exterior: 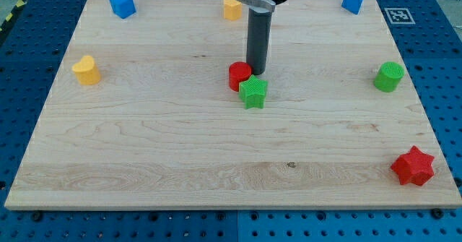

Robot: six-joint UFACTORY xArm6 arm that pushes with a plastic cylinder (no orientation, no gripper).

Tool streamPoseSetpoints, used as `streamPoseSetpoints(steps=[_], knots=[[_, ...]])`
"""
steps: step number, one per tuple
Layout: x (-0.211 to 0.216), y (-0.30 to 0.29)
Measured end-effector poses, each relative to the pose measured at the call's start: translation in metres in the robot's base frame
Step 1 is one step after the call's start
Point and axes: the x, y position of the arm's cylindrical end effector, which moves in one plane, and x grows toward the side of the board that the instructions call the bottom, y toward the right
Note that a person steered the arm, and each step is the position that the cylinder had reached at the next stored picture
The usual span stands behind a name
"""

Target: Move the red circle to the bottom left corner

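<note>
The red circle (238, 76) sits near the middle of the wooden board (144, 155), touching a green star (253, 92) at its lower right. My tip (257, 71) stands right beside the red circle on its right side, just above the green star, and seems to touch both. The rod rises straight up to the arm at the view's top.
A yellow heart-like block (86, 70) lies at the left. A blue cube (122, 4) is at top left, a yellow block (232, 8) at top middle, a blue block (353, 1) at top right. A green cylinder (389, 76) is at right, a red star (413, 167) at bottom right.
</note>
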Motion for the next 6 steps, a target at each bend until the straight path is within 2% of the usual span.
streamPoseSetpoints(steps=[4, 6], knots=[[0.082, -0.134], [0.114, -0.135]])
